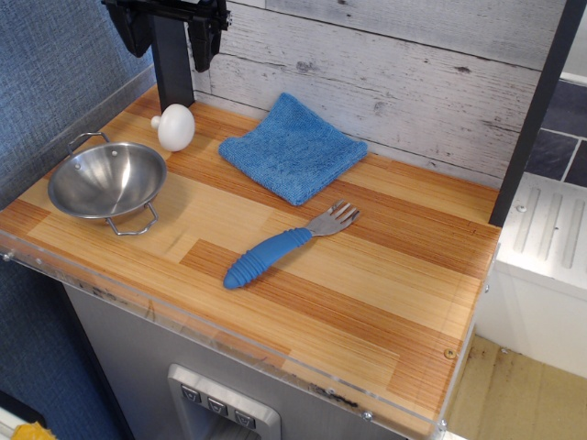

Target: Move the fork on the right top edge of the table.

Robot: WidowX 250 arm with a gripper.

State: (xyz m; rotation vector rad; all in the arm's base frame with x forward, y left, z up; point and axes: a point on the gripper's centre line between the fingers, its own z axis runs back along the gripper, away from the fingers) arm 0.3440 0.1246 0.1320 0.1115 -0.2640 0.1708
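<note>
Fork (286, 242): flat mid-table (385, 302), blue handle toward near-left, tines pointing at the far right edge, untouched. Gripper (170, 27): raised at far left, holding nothing, jaws apparently apart. Cloth (292, 147) just beyond the tines.

Bare wooden table (385, 293) spreads right of and in front of the fork (284, 243). A folded blue cloth (292, 147) lies just behind it; a steel bowl (105, 181) and white mushroom-shaped object (174, 126) crowd the left.

Folded blue cloth (293, 148) by the back wall, white mushroom-shaped object (174, 126), two-handled steel bowl (106, 181) at left
</note>
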